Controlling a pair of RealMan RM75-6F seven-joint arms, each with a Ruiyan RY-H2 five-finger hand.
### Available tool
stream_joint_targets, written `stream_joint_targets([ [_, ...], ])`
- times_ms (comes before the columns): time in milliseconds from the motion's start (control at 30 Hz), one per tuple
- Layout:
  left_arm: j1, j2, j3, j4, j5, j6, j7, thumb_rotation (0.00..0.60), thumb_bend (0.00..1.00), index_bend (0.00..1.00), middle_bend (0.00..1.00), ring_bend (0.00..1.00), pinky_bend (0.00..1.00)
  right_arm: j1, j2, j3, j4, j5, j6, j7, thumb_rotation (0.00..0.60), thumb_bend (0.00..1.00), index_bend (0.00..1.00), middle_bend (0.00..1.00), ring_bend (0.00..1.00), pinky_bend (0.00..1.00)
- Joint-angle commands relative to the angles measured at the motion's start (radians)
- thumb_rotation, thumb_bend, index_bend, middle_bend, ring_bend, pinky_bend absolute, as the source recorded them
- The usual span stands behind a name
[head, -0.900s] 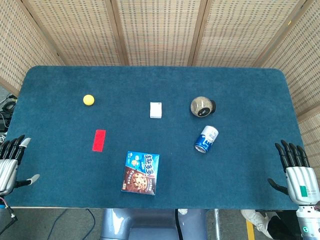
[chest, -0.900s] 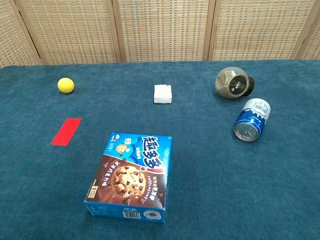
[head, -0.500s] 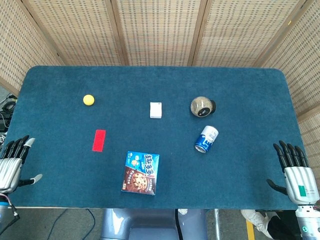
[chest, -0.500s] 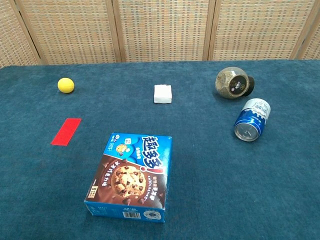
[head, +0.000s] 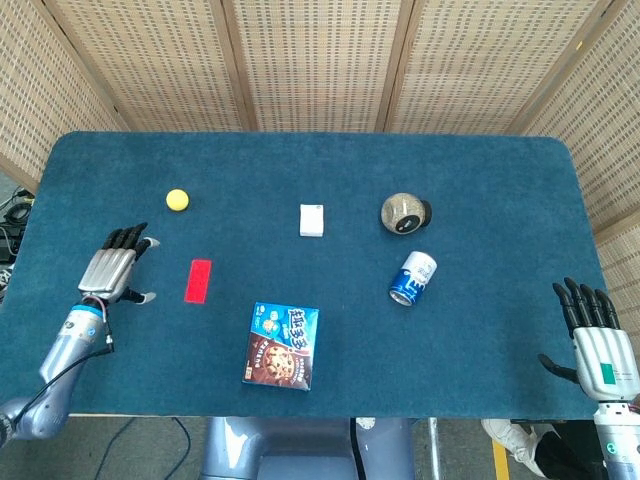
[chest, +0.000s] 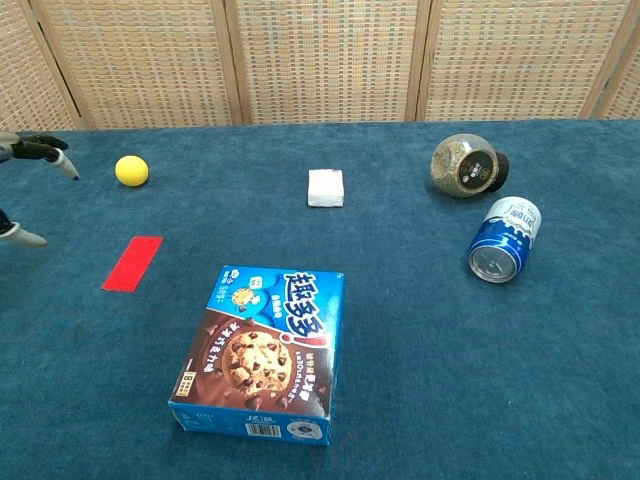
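Red flat strip (head: 198, 280) on the blue cloth table (head: 480, 180), just right of my left hand (head: 112, 270).
I read the strip's long axis running near-to-far, tilted slightly right at its far end; it is thin, rectangular and plain. My left hand hovers with fingers (head: 128, 237) spread, holding nothing, fingertips pointing away toward the yellow ball (head: 177, 199). My right hand (head: 600, 350) sits at the table's near right edge, fingers apart and empty, well apart from the toppled blue can (head: 412, 278).
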Motion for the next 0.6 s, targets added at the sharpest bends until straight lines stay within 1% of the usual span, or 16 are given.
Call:
stream_joint_targets([
  [33,-0.084,-0.101,-0.015,0.121,-0.089,-0.074,0.058,0.6,0.21,0.32,0.0,0.0,0.0,0.003,-0.002,0.003,0.008,0.011,-0.01,0.005,0.6,0.0,0.0,0.0,0.0,0.0],
  [100,-0.105,-0.132,-0.013,0.159,-0.116,-0.085,0.075,0.6,0.23,0.34,0.0,0.0,0.0,0.005,-0.003,0.005,0.013,0.018,-0.016,0.007,0.6,0.0,0.0,0.0,0.0,0.0],
  [267,-0.133,-0.169,-0.01,0.207,-0.148,-0.109,0.073,0.6,0.25,0.34,0.0,0.0,0.0,0.009,-0.007,0.008,0.023,0.035,-0.031,0.008,0.6,0.0,0.0,0.0,0.0,0.0],
  [400,-0.151,-0.177,-0.009,0.217,-0.17,-0.126,0.069,0.6,0.39,0.36,0.0,0.0,0.0,0.013,-0.009,0.01,0.028,0.045,-0.042,0.007,0.6,0.0,0.0,0.0,0.0,0.0],
  [600,-0.185,-0.187,-0.002,0.227,-0.206,-0.141,0.096,0.6,0.44,0.35,0.0,0.0,0.0,0.019,-0.013,0.008,0.031,0.051,-0.056,0.002,0.6,0.0,0.0,0.0,0.0,0.0],
])
